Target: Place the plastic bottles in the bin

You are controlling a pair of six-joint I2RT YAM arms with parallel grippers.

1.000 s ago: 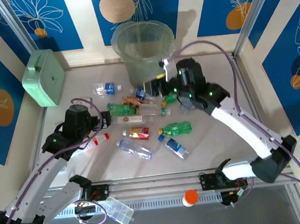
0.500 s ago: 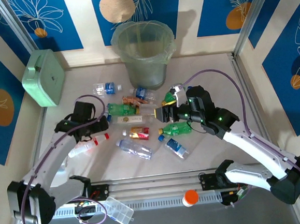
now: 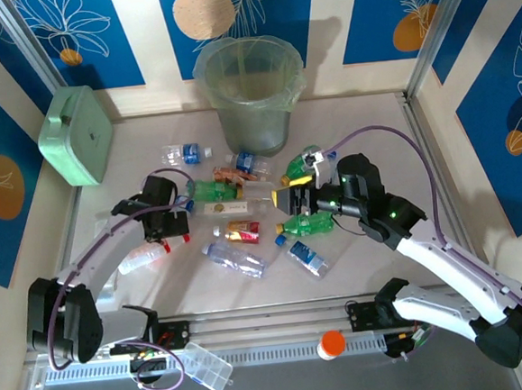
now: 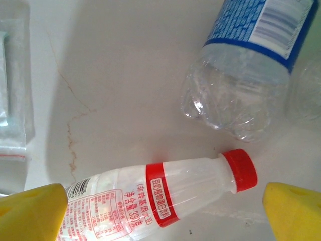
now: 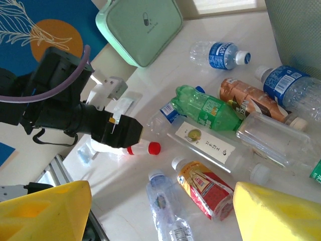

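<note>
"So, where are the plastic bottles (image 3: 234,258)?"

"Lying on their sides across the middle of the overhead frame, on the white table (image 3: 374,141). All are outside the bin (image 3: 251,114), which stands upright at top centre."

"What is the left gripper (image 4: 164,211) doing?"

"It hangs over a red-capped bottle (image 4: 165,193) along the bottom of its wrist view. Its yellow fingers are spread wide above the bottle and not closed on it, probably lined up for a pinch."

"And the right gripper (image 5: 163,213)?"

"Centre right overhead, near a green bottle (image 3: 307,223). Its fingers are apart and empty, facing the pile, likely picking its next target."
</note>
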